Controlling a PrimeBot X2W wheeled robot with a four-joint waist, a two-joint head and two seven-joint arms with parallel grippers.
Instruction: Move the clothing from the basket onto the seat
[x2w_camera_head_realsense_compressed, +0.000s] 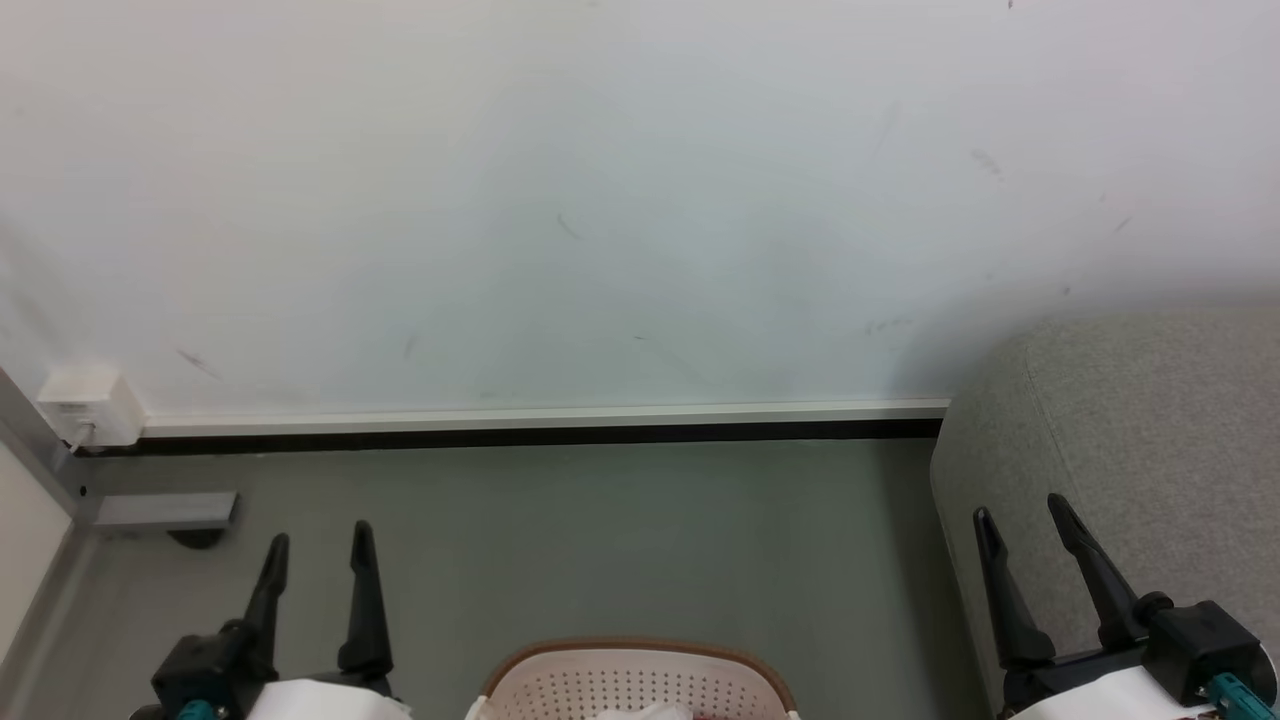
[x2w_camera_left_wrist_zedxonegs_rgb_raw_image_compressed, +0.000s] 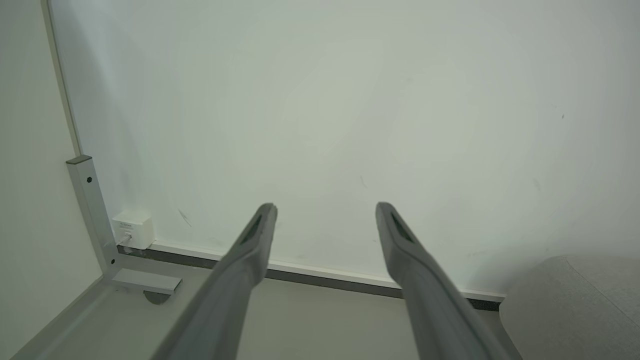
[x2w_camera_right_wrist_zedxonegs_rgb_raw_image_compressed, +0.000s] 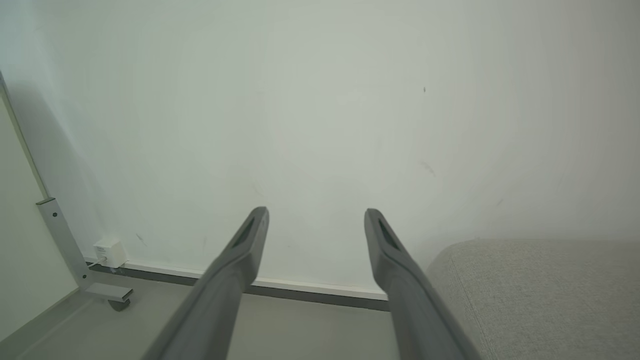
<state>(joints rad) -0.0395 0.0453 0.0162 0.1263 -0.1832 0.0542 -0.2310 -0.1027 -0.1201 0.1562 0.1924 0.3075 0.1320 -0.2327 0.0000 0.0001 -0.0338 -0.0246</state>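
The cream perforated basket (x2w_camera_head_realsense_compressed: 635, 680) with its brown rim pokes up from the bottom edge of the head view. A scrap of white cloth (x2w_camera_head_realsense_compressed: 645, 712) and a sliver of red show inside it; the rest of the clothing is hidden. The light grey seat (x2w_camera_head_realsense_compressed: 1130, 470) fills the right side, and also shows as the seat (x2w_camera_left_wrist_zedxonegs_rgb_raw_image_compressed: 575, 305) and the seat (x2w_camera_right_wrist_zedxonegs_rgb_raw_image_compressed: 540, 295) in the wrist views. My left gripper (x2w_camera_head_realsense_compressed: 320, 538) is open at the lower left, empty, left of the basket. My right gripper (x2w_camera_head_realsense_compressed: 1020, 505) is open in front of the seat. Both point at the wall: left gripper (x2w_camera_left_wrist_zedxonegs_rgb_raw_image_compressed: 325, 205), right gripper (x2w_camera_right_wrist_zedxonegs_rgb_raw_image_compressed: 316, 210).
A white wall (x2w_camera_head_realsense_compressed: 600, 200) with a baseboard (x2w_camera_head_realsense_compressed: 540, 422) stands ahead. A white socket box (x2w_camera_head_realsense_compressed: 90, 405) sits low at the left, beside a grey metal frame foot (x2w_camera_head_realsense_compressed: 165, 510). Grey floor (x2w_camera_head_realsense_compressed: 600, 540) lies between basket and wall.
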